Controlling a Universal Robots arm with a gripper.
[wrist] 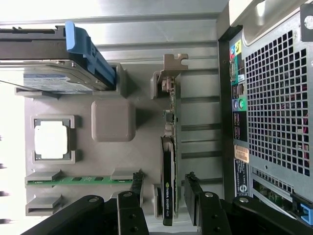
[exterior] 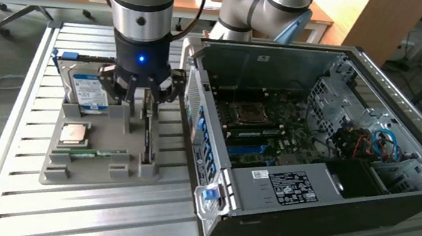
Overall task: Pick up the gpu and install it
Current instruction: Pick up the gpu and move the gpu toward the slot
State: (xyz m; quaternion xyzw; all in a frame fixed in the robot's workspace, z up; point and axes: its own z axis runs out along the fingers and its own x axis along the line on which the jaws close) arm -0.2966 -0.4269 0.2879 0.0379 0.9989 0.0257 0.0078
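- exterior view takes in the open computer case [exterior: 310,166] beside the grey holder [exterior: 79,169]; wrist view catches the gpu [wrist: 168,147] edge-on, standing in its slot.
- gripper [wrist: 164,200] is open with nothing in its grasp; fingers [wrist: 194,196] straddle the card, a gap on either side.
- long axis runs parallel to the case's rear panel, with the silver bracket [wrist: 174,62] at the end nearer the hard drive [wrist: 44,78].

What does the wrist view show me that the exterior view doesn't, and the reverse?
Wrist view: the gripper open, a gap either side of the gpu, and the rear ports of the case. Exterior view: the motherboard inside the open case. Both: the gripper straddling the gpu upright in the grey holder, hard drive and memory stick nearby.
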